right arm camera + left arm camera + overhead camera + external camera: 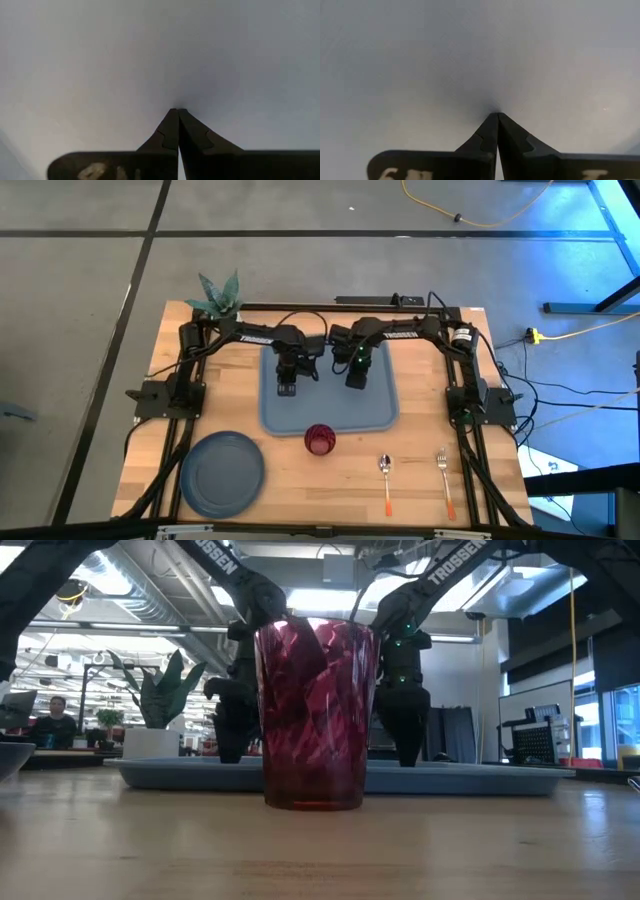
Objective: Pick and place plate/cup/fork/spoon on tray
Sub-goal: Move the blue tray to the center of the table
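From my station I see the tray (330,418), a light blue-grey rectangle of smooth plastic with rounded corners and a raised edge, lying at the middle of the wooden desk (290,470) toward its far side. Nothing of the table setting is on it. Both arms reach in over it: the left gripper (288,389) points down at the tray's left part, its fingers pressed together with nothing between them, tips right at the matte floor of the tray (420,60). The right gripper (356,380) stands the same way over the right part, fingers also pressed together and empty.

The cup (320,439) is a small dark red tumbler of translucent, faceted plastic, upright on the desk just beside the tray's near edge. The plate (222,473) is round, grey-blue, with a raised rim, flat on the desk at the near left, well apart from the tray. The spoon (386,483), with a silver bowl and an orange handle, and the fork (444,480), with silver tines and an orange handle, lie side by side at the near right. A green potted plant (218,295) sits at the far left corner.
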Available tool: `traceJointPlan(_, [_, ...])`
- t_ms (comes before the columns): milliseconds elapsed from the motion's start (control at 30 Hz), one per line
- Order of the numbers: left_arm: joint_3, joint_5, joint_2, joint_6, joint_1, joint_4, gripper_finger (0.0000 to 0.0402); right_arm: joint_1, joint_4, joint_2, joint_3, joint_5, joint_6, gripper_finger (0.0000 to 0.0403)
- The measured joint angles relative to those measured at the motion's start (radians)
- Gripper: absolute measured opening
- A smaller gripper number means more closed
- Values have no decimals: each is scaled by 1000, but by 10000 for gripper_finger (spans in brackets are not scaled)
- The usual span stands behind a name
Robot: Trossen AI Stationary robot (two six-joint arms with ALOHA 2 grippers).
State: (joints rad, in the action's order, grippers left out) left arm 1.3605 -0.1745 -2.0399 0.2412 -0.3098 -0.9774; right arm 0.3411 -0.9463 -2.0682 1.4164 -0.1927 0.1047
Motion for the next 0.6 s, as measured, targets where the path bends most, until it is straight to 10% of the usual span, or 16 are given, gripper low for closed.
traceJointPlan(600, [-3,38,19,-29,-6,0,0,-25,32,33,-50,-32,-49,3])
